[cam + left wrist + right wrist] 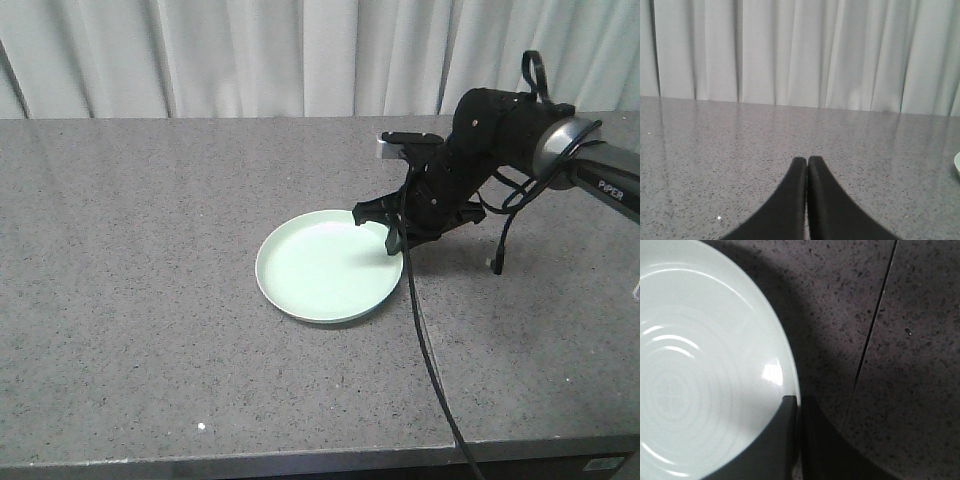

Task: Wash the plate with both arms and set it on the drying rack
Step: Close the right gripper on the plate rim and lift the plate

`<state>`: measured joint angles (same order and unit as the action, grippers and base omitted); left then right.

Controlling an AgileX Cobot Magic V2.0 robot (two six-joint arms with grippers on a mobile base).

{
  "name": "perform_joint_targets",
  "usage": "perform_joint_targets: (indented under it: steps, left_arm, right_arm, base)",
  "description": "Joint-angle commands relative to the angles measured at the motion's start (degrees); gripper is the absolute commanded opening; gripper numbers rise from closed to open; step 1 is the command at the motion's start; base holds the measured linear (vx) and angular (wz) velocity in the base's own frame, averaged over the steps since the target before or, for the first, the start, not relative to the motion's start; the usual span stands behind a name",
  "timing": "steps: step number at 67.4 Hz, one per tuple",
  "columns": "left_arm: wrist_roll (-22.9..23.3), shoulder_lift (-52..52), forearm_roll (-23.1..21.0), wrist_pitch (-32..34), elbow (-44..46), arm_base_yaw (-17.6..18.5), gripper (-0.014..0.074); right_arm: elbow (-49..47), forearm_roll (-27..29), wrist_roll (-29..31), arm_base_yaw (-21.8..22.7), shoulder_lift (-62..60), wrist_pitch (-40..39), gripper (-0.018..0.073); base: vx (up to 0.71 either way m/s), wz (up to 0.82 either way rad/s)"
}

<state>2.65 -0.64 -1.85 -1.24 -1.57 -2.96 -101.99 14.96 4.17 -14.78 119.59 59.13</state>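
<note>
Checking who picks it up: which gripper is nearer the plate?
Right. The right gripper is closed on the rim of the plate. The left gripper hangs shut above the counter, apart from the plate, which only peeks in at its camera's right edge.

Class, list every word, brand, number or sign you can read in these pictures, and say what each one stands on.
"PIPER": white letters on a black link of the right robot arm.
Small pale label under the front edge of the grey speckled counter, bottom right: too blurred to read.
Round pale mint-green plate: no marking.
</note>
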Motion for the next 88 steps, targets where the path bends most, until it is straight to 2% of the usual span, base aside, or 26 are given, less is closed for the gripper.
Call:
perform_joint_targets:
  steps: [1,16,37,55,74,88]
  left_arm:
    - [0.3,-0.9,-0.2,4.4,1.5,-0.1,-0.0006]
    - [0.3,-0.9,-0.2,4.4,1.5,-0.1,-0.0006]
    - [0.3,-0.9,-0.2,4.4,1.5,-0.1,-0.0006]
    - [0.3,-0.9,-0.2,4.4,1.5,-0.1,-0.0006]
    - [0.3,-0.9,-0.2,4.4,1.5,-0.1,-0.0006]
    - [0.3,-0.9,-0.2,4.4,1.5,-0.1,-0.0006]
  right_arm:
    - [-1.4,0.8,1.3,0.1,-5.9,-0.2,-0.0003]
    - [2.0,2.0,3.0,0.1,-11.5,-0.7,-0.0003]
    - [13.4,11.3,11.5,0.1,-21.3,-2.9,-0.0003]
    - [21.9,16.1,16.7,-0.2,-27.7,-3.7,-0.0003]
    - [29.5,16.4,17.8,-5.1,-33.1,-6.4,-0.0002]
    - [31.1,16.6,17.8,-5.1,-37.5,-5.8,-0.0002]
  base:
    - [0.0,0.0]
    - [0.0,0.0]
    - [0.0,0.0]
    - [0.0,0.0]
    - [0.0,0.0]
    - [0.0,0.0]
